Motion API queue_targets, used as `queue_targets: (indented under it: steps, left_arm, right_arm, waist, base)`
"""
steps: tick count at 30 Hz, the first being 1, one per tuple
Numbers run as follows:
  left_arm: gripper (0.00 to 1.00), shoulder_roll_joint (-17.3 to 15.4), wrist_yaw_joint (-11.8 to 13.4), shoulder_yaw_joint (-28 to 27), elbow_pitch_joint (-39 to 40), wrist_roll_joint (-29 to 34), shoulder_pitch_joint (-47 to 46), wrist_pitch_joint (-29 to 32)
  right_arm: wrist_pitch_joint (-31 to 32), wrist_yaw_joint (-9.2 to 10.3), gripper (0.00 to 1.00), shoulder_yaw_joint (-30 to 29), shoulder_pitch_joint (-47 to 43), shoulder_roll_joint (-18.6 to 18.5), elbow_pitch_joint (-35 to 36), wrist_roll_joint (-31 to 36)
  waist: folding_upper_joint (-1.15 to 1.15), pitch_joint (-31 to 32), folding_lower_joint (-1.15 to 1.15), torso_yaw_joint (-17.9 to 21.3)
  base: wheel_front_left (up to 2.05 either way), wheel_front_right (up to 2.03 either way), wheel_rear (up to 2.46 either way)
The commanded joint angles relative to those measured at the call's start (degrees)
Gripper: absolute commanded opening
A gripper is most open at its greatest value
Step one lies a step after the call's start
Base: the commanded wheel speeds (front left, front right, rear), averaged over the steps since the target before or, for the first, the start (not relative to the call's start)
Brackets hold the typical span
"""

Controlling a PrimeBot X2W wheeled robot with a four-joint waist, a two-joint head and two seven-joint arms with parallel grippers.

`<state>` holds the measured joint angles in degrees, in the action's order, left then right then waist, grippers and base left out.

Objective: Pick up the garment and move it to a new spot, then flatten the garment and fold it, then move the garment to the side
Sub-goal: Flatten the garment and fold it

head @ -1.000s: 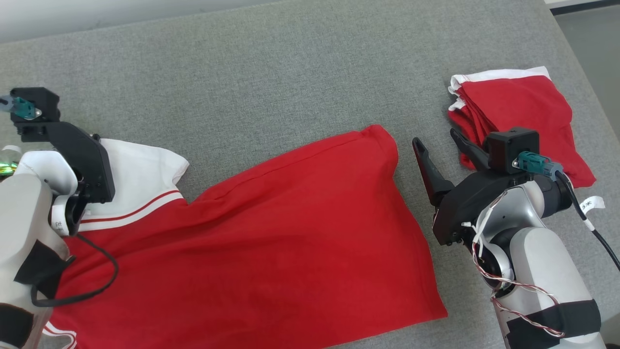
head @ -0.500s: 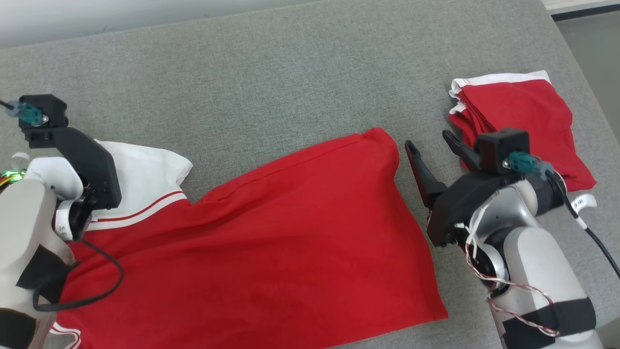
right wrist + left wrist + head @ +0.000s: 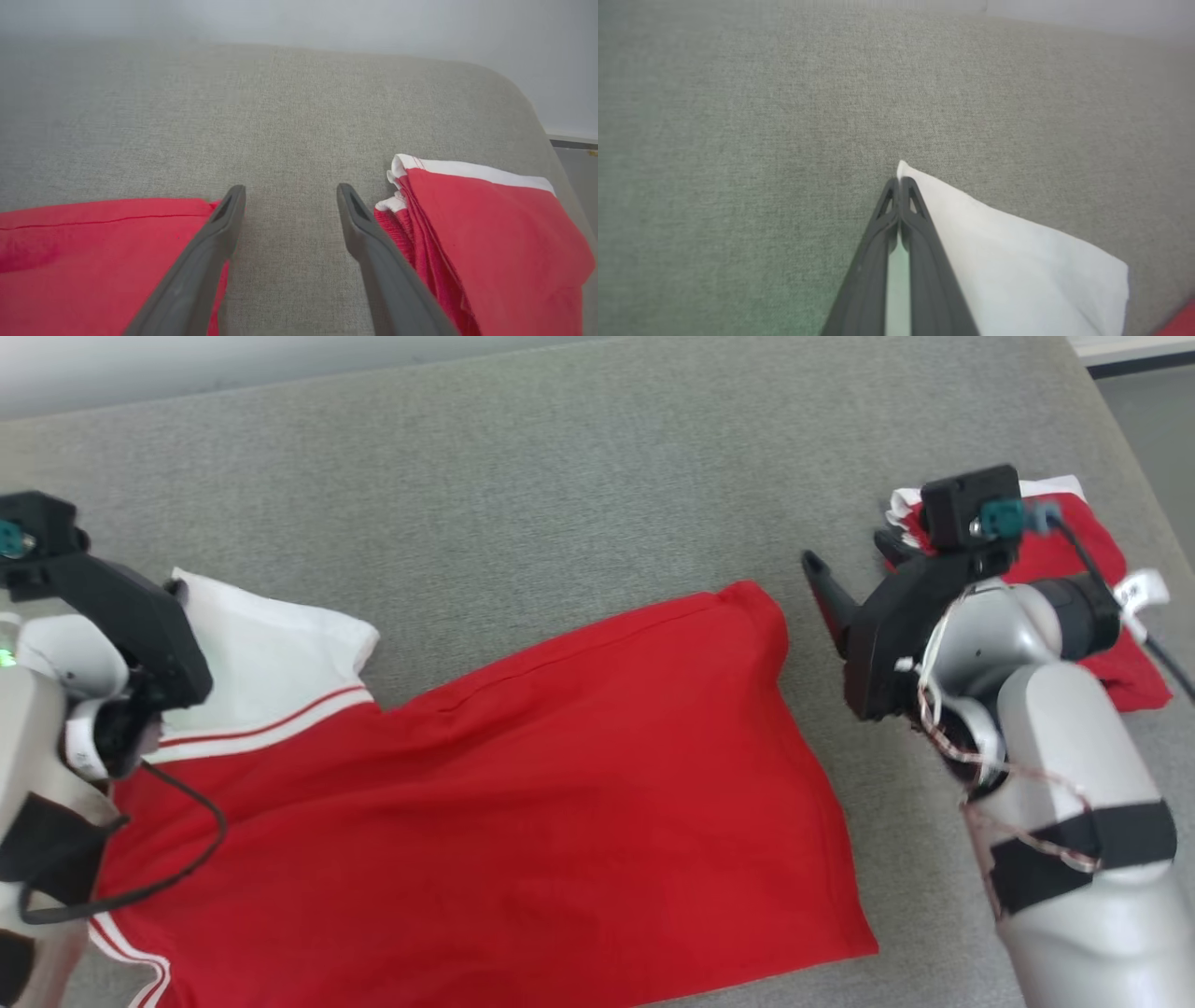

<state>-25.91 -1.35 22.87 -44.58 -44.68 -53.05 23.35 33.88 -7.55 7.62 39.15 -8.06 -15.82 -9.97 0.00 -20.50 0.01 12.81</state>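
Two grippers flank the garment [image 3: 523, 803], stretched left to right: left gripper [image 3: 899, 183] clamped on its white sleeve corner [image 3: 1008, 252], right gripper [image 3: 289, 189] gaping empty just beside its hem corner [image 3: 756, 607].

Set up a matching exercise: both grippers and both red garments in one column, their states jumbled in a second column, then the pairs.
Column one
1. left gripper with two dark fingers
2. right gripper with two dark fingers
3. large red shirt with white sleeves
4. small red garment with white trim

Column two
A. folded, lying at the right of the grey fabric surface
B. open, holding nothing, between the two garments
C. spread out across the surface
D. shut on the corner of a white sleeve

Pairs: 1-D, 2-B, 3-C, 4-A
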Motion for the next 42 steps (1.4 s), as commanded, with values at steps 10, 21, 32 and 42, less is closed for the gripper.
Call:
queue_targets:
  steps: [10, 21, 32, 42]
  left_arm:
    - [0.00, -1.3, 1.1, -1.0, 5.3, -1.8, 1.8, 1.7]
    - [0.00, -1.7, 2.7, -0.7, 8.9, -1.8, 1.2, 2.8]
    - [0.00, -2.5, 3.3, -1.0, 9.9, -2.5, 2.3, 2.7]
    - [0.00, -2.1, 2.8, -7.4, 14.1, -5.2, -0.5, -8.0]
  right_arm:
    - [11.5, 0.14, 1.00, -0.8, 5.5, 1.6, -6.7, 0.2]
    - [13.6, 0.14, 0.46, 0.5, 8.2, 3.1, -12.6, -1.8]
    - [13.5, 0.14, 0.00, 1.8, 8.9, 2.6, -14.0, -2.0]
    - [3.0, 0.14, 0.00, -1.1, 11.2, 1.3, -11.7, -2.1]
  waist:
    - [0.00, -1.0, -0.01, -2.8]
    - [0.00, -2.7, -0.01, -3.8]
    - [0.00, -2.4, -0.01, -4.1]
    - [0.00, -1.4, -0.01, -4.1]
  base:
    - [0.00, 0.00, 0.00]
    - [0.00, 0.00, 0.00]
    - [0.00, 0.00, 0.00]
    - [0.00, 0.00, 0.00]
